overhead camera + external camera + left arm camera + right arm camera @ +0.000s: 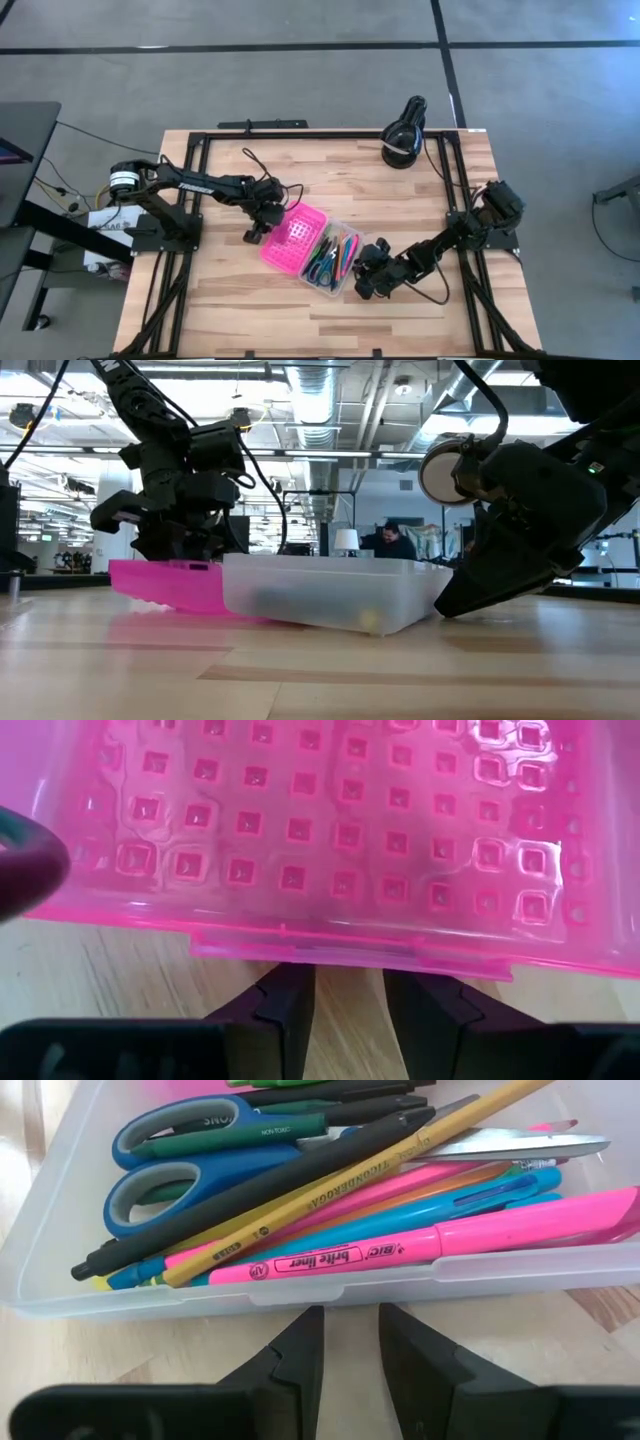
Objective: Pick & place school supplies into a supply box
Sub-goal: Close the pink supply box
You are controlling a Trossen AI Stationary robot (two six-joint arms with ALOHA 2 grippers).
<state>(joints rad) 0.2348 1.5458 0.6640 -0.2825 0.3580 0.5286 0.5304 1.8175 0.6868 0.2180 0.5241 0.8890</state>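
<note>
The supply box lies open at mid-table. Its pink lid (293,240) is spread flat toward the left. Its clear base (335,258) holds the school supplies: blue-handled scissors (180,1155), a pink highlighter (430,1245), a yellow pencil (330,1190) and several pens. My left gripper (258,228) slants down at the lid's free long edge. Its fingers stand a little apart, empty, right at the lid's latch tab (350,948). My right gripper (368,280) slants down at the base's outer long wall (300,1295), also slightly open and empty. My left gripper has its fingertips (290,982) right below the pink lid's latch tab (350,948), slanting in from the table's left; whether they touch it I cannot tell. My right gripper has its fingertips (305,1325) at the foot of the base's outer wall (340,1295), coming from the right; touching or just short, I cannot tell.
A black lamp (403,135) stands at the table's far right corner. Bare wood lies along the near side (300,320) and the far left. In the low view a person (392,540) shows in the room beyond the table.
</note>
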